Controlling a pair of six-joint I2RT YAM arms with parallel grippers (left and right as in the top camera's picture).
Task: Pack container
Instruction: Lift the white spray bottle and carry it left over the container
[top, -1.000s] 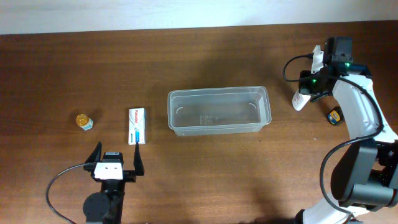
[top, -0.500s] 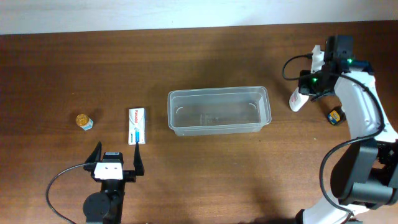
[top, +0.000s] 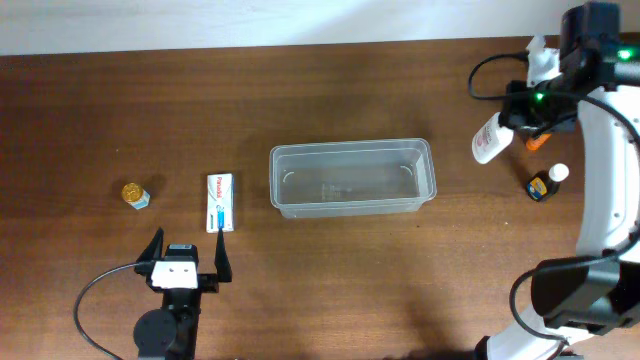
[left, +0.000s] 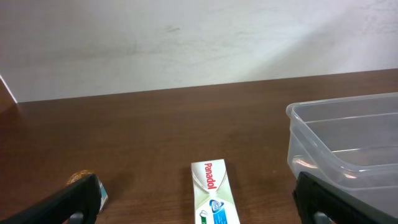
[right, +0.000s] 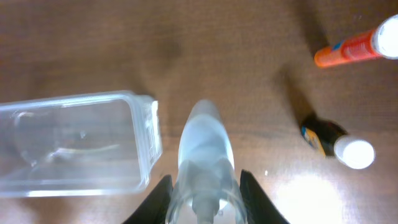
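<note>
Your right claw (right: 205, 190) is clamped on the white plastic squeeze bottle (right: 204, 140) and appears to hold it lifted above the brown wooden bench (top: 100, 100). It is to the right of the clear plastic rectangular container (top: 352, 178), which sits mid-bench and looks empty. Carry the bottle left until it hangs wholly inside the container's rim, clearing the near short wall on the way over. Lower it close to the floor before you let go, since a release from height could bounce it out. Your left claw (top: 188, 248) rests with fingers apart near the white Panadol carton (top: 220, 202).
</note>
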